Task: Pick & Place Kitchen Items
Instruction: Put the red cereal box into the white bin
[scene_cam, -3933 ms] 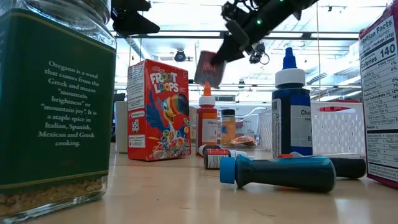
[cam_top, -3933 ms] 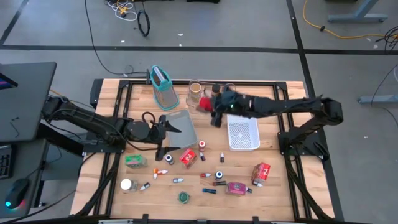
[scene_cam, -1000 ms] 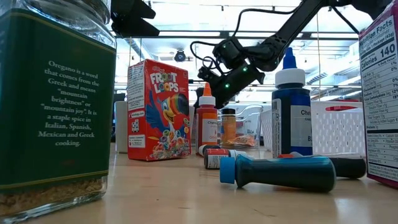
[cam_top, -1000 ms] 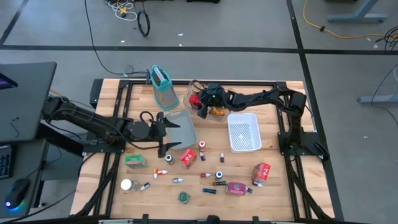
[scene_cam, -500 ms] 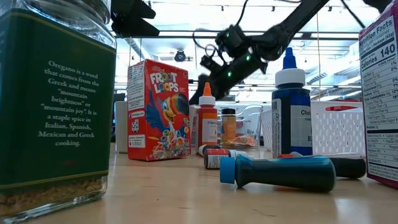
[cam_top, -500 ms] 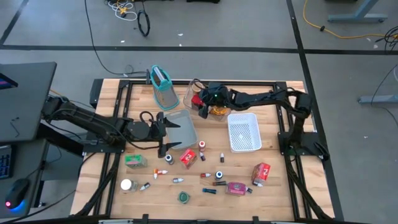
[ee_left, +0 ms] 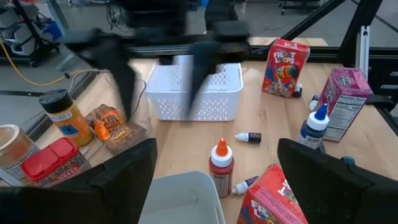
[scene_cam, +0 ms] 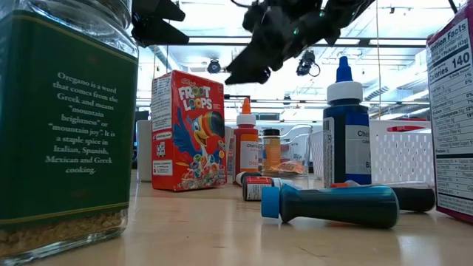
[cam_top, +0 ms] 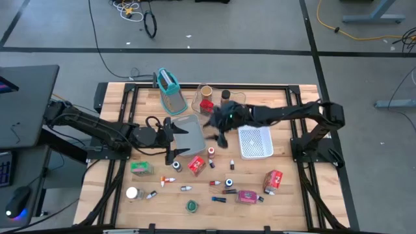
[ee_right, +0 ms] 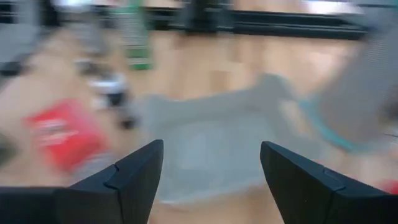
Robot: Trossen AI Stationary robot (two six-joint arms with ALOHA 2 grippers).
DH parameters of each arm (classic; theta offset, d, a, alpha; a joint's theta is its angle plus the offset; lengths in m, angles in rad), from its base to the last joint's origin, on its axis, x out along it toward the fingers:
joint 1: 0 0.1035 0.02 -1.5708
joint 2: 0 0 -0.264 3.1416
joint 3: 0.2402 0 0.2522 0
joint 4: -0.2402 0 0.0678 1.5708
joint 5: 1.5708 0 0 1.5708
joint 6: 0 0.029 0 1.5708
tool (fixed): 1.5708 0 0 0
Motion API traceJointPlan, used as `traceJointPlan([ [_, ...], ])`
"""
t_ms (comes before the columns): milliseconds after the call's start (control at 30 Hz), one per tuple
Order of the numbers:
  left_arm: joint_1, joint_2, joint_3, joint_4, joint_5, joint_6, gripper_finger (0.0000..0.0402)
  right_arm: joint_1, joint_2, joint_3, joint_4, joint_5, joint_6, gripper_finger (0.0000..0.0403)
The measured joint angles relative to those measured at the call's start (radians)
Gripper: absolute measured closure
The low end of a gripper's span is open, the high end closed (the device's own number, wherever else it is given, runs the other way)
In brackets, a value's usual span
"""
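My right gripper (cam_top: 218, 131) hangs open and empty above the table, between the grey tray (cam_top: 188, 133) and the white basket (cam_top: 254, 142); it shows blurred high in the low view (scene_cam: 250, 65). My left gripper (cam_top: 170, 138) waits open at the grey tray's left edge, its fingers well above the tray's rim (ee_left: 186, 196). A red-lidded spice container stands in the clear tray by the far edge, next to an amber jar (cam_top: 205, 91). A red cereal box (cam_top: 197, 164), green jar (cam_top: 142, 168), pink box (cam_top: 246, 196) and small vials lie on the near half.
The teal-rimmed holder (cam_top: 169, 86) stands at the far left. A second red box (cam_top: 273, 181) stands near the right edge. An orange-capped bottle (ee_left: 221, 163) stands just past the grey tray. Bare wood shows at the near right corner.
My right gripper has risen from the clear tray at the far edge and swung toward the near edge and left, ending above the gap beside the grey tray. The red-lidded spice container has gone from my right gripper into the clear tray.
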Motion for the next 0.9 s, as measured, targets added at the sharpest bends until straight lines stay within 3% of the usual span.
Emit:
traceJointPlan([
  [100, 0.000, 0.000, 0.000, 0.001, -0.007, 0.014, 0.0060, 0.074, 0.020, 0.000, 0.004, -0.033, -0.006, 0.0124],
  [400, 0.000, 0.000, 0.000, 0.002, -0.032, -0.003, 0.0060, 0.252, 0.092, -0.001, 0.151, 0.003, -0.162, 0.0101],
  [700, 0.000, 0.000, 0.000, 0.011, -0.031, -0.011, 0.0060, 0.250, 0.175, 0.000, 0.265, 0.004, -0.193, 0.0047],
  [900, 0.000, 0.000, 0.000, 0.049, -0.029, -0.001, 0.0060, 0.224, 0.230, -0.001, 0.271, 0.005, -0.185, 0.0040],
])
